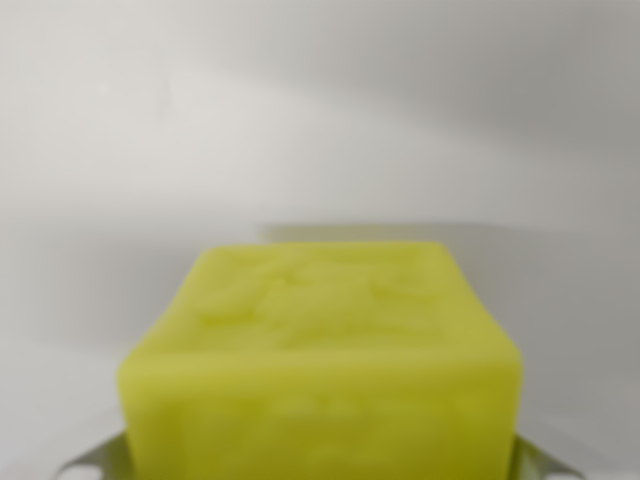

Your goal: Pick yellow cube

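Close to the wrist camera, a yellow cube (320, 360) is filling the lower middle of the view, blurred, against a pale grey surface (320, 120). Metal gripper (320, 465) fingertips (95, 462) are peeking out at both lower corners, flanking the cube; whether they are clamping it cannot be told.

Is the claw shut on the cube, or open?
Cannot tell. The cube fills the view; only metal tips flank it, contact hidden.

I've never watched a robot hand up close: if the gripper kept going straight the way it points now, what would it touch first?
Probably the pale surface beyond the yellow cube. The cube already sits between the gripper fingers' metal tips at the bottom corners; depth is unclear.
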Available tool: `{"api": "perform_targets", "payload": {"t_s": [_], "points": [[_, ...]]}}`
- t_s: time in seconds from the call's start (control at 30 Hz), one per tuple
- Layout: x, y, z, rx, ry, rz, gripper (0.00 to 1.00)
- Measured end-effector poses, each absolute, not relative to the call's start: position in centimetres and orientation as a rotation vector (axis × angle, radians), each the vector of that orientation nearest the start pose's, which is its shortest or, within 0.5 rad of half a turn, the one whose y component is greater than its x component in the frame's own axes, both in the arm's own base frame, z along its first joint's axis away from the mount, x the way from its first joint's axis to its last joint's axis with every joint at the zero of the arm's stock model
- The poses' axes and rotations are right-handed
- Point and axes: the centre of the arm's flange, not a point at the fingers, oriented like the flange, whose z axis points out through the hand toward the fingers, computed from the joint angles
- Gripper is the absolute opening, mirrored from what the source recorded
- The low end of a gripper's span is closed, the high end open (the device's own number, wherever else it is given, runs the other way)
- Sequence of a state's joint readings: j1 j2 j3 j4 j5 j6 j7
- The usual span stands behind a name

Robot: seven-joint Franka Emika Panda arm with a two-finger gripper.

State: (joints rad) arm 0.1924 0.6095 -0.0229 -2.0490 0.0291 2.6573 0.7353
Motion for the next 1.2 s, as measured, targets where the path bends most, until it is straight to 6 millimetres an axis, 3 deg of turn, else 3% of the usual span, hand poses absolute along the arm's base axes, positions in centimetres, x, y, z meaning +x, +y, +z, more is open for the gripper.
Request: {"api": "perform_targets", "payload": {"t_s": [1.2], "points": [[58.0, 9.8, 19.6, -3.007, 0.909, 0.002, 0.00]]}}
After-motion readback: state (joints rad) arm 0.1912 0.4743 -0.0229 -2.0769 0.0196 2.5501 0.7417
